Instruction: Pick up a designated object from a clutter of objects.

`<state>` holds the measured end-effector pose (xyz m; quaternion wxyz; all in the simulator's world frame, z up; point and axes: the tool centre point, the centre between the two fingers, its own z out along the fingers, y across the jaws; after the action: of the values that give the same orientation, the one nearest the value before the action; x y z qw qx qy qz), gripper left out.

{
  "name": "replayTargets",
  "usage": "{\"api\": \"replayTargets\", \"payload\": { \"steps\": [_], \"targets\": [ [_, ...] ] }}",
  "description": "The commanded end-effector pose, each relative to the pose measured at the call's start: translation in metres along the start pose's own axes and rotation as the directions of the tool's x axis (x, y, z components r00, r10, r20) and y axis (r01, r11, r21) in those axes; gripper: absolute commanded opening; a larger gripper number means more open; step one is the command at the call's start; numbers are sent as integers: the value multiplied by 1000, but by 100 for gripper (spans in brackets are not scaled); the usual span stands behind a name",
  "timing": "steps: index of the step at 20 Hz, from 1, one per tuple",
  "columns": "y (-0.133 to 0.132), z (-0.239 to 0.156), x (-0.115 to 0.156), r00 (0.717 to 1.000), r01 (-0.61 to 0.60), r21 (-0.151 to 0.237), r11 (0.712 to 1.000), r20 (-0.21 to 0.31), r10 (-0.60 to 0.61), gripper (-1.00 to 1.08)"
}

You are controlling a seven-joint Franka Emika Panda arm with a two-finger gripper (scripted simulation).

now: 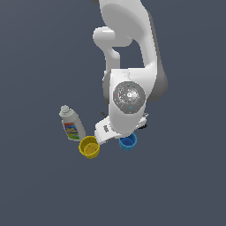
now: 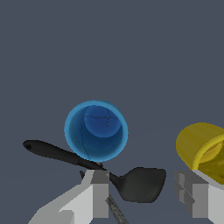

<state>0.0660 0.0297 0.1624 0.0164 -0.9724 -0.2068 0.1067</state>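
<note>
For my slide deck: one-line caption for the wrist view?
Open claw above a black spatula, blue cup just ahead, yellow cup beside one finger.

The floor (image 1: 39, 185) is a plain, dark grey-blue surface, the same all over. Five small things sit on it in a loose cluster. A white bottle (image 1: 72, 124) with a colourful label lies nearest the exterior view's left. Just beside it stands a yellow cup (image 1: 89, 147), open end up. A blue cup (image 2: 96, 130) stands near that, also upright. A black spatula (image 2: 100, 171) lies flat, its handle right against the blue cup.
</note>
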Motion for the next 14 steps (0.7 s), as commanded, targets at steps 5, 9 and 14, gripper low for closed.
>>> {"api": "replayTargets", "payload": {
  "steps": [5, 9, 14],
  "targets": [
    [-1, 37, 18, 995, 95, 26, 995, 33, -96, 28],
    [-1, 51, 23, 991, 127, 37, 991, 43, -129, 28],
    [-2, 57, 26, 989, 141, 42, 989, 47, -143, 28]
  ]
}}
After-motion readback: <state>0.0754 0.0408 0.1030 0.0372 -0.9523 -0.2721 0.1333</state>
